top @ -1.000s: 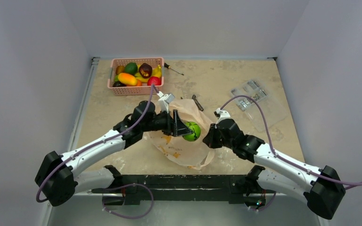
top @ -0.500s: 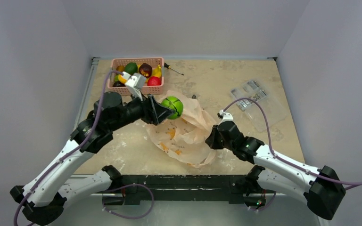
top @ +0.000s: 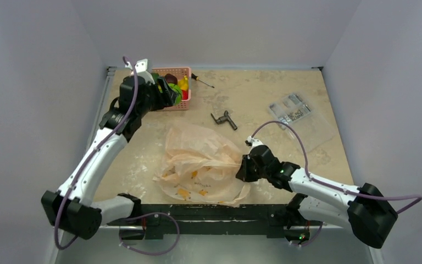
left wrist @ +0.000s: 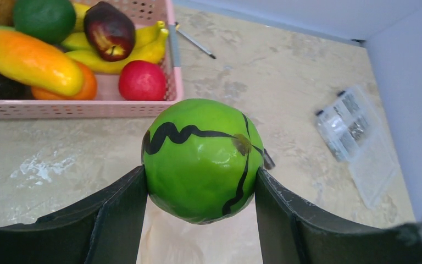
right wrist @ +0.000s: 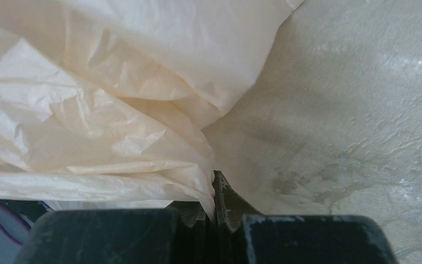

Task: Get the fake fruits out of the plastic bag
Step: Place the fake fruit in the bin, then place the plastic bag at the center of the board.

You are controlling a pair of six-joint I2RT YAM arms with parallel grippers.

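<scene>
Plastic bag point(top: 200, 162), now slumped flat, edge pinched in the fully closed right gripper point(right wrist: 215, 192). Pink basket point(left wrist: 77, 109) just ahead-left of the left gripper point(left wrist: 200, 176), newly swung there from the bag, clamped on the green striped ball point(left wrist: 202, 159): one fruit out, release pending. Ball plain only from the left wrist; overhead, largely hidden by the claw.

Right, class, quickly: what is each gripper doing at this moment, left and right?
Left gripper: closed on the green striped ball, holding it clear of the table.
Right gripper: shut, pinching an edge of the plastic bag.
</scene>
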